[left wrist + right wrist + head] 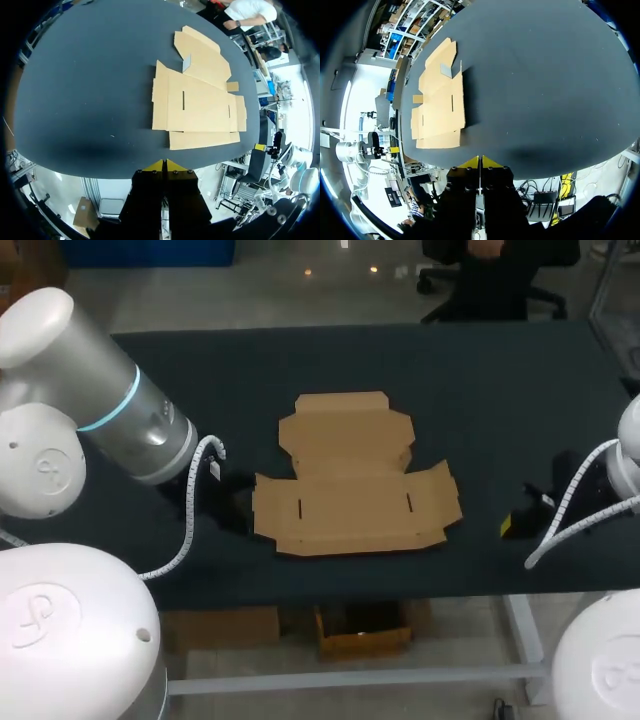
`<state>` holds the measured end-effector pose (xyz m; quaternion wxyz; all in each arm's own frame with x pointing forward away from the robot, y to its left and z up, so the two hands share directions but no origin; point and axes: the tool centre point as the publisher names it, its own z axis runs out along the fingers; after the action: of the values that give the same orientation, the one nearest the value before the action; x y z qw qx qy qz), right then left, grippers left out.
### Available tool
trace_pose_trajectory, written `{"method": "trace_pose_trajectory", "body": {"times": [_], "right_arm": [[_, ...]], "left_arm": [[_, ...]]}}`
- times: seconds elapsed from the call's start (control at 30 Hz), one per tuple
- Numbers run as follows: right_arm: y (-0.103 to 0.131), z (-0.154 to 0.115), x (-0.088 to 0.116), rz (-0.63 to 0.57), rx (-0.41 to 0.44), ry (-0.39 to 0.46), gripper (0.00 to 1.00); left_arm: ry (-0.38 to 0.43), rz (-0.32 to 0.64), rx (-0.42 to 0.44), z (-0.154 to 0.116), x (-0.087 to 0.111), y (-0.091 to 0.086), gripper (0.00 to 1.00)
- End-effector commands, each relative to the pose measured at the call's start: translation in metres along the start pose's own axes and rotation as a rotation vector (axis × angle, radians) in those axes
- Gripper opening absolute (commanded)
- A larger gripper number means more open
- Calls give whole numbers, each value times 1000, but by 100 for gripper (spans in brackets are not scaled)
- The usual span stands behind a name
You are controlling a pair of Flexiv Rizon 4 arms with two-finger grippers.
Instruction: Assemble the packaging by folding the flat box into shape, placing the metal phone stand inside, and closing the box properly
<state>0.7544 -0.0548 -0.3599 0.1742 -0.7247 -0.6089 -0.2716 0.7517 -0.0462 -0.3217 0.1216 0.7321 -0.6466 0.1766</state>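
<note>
Sizing up, big to small: table (200, 370) is dark, with the job mid-table, a bit toward the near edge. Left arm (130, 410) comes in over the left edge, right arm (628, 455) sits at the right edge. Box (350, 490) is flat and fully unfolded: lid panel toward the far edge, slotted base panel toward the near edge, side flaps out toward the left and right edges. Left gripper (163, 164) is near the box's left flap, not touching, yellow tips pressed together, nothing held. Right gripper (480, 161) is near the right edge, well apart from the box, tips also together, empty. Small grey patch (186, 62) at the seam between lid and base could be the stand, can't tell; no stand clearly seen elsewhere on the table.

Step in hand, my read: first fold, not yet begun. To do it well:
- part the fingers before going in
- get a tip under a side flap from the outside
- pin the base panel with the other arm so the sheet doesn't skate
- crease along the fold lines
- raise both side walls evenly, tabs into the slots

Room: plenty of bare table on the far, left and right sides of the box. Near edge is the tight one, the front flap lies close to it, so push folds away from that edge and keep each arm to its own side
</note>
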Motion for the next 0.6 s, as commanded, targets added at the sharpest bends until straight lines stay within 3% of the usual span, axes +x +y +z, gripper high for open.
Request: {"method": "trace_pose_trajectory", "body": {"times": [0.03, 0.4, 0.6], "right_arm": [[-1, -1, -1, -1, -2, 3, 0], [-1, -1, -1, -1, -2, 3, 0], [5, 12, 9, -72, 39, 22, 0]], "left_arm": [[-2, 0, 1, 0, 0, 0, 0], [-2, 0, 1, 0, 0, 0, 0], [19, 1, 25, 8, 0, 2, 0]]}}
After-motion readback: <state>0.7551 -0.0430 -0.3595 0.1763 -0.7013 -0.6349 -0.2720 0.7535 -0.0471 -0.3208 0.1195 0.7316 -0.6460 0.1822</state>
